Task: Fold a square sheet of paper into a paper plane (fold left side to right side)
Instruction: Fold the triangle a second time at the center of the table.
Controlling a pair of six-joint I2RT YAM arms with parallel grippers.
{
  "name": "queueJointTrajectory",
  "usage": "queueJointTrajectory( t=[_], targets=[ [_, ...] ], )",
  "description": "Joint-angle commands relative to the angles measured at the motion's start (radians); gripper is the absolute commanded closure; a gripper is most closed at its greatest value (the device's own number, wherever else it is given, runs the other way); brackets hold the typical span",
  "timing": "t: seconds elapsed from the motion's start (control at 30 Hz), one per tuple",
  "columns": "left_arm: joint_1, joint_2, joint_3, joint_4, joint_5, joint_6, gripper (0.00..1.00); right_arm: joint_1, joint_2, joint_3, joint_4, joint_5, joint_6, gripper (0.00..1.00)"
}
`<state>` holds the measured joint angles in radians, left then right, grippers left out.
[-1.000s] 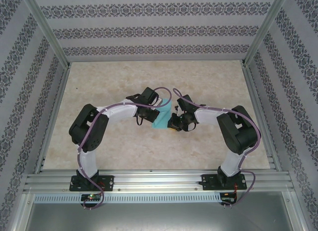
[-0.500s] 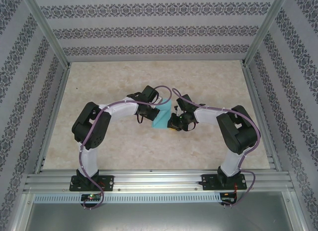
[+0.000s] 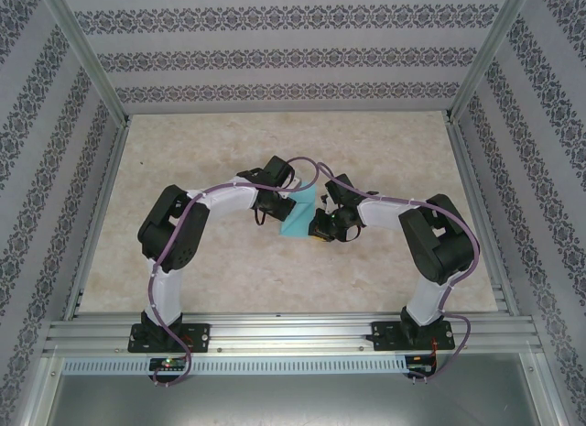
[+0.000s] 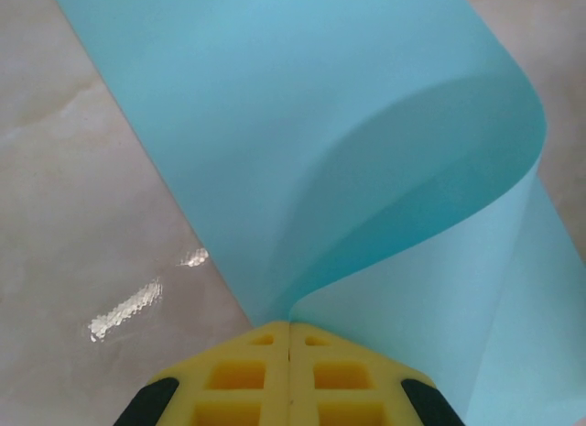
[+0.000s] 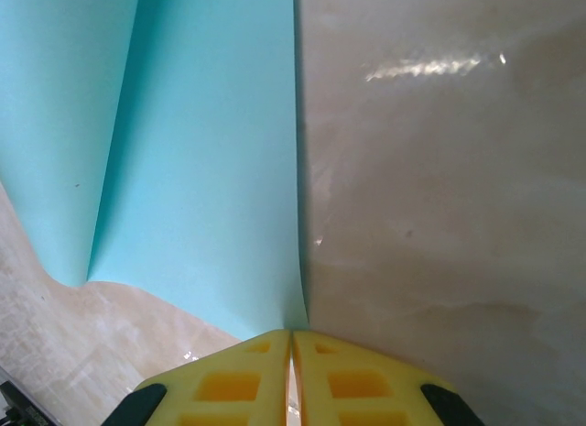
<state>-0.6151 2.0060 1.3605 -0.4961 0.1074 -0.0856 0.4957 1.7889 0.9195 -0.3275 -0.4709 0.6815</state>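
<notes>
Right gripper (image 5: 293,334): nearly closed on a corner of the square sheet of paper (image 5: 211,169).
Left gripper (image 4: 290,327): pinching another corner, the paper arching over.
Sheet: mid-table (image 3: 385,142), between the arms.
Advice: align edges before flattening (the loop looks uncreased).

Left arm (image 3: 174,238): the lower link rises from the base to a raised elbow, and the forearm reaches inward towards the centre, wrist angled down. Left gripper (image 4: 290,325): the yellow fingers (image 4: 240,376) are pressed together, pinching a corner of the square sheet of paper (image 4: 302,105).

Right arm (image 3: 438,241): mirrored pose, elbow raised, forearm reaching inward, wrist pitched down. Right gripper (image 5: 292,333): the yellow fingers (image 5: 352,382) are closed to a small gap, with a corner of the sheet entering at their tips. The two grippers sit near each other.
</notes>
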Motion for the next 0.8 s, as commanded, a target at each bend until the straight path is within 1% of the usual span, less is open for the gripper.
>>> queueJointTrajectory(
  t=[0.0, 0.3, 0.63, 0.77],
  targets=[
    [0.013, 0.025, 0.028, -0.012, 0.018, 0.02, 1.0, 0.012, 0.035, 0.001, -0.052, 0.049, -0.018, 0.88],
    [0.013, 0.045, 0.019, -0.001, 0.032, 0.013, 1.0, 0.013, 0.03, 0.002, -0.051, 0.049, -0.021, 0.87],
    [0.014, 0.051, 0.001, 0.004, 0.014, 0.01, 1.0, 0.013, 0.03, 0.005, -0.051, 0.048, -0.02, 0.87],
    [0.014, 0.054, 0.0, 0.005, 0.019, 0.01, 1.0, 0.005, -0.001, 0.0, -0.024, 0.028, -0.016, 0.86]
  ],
)
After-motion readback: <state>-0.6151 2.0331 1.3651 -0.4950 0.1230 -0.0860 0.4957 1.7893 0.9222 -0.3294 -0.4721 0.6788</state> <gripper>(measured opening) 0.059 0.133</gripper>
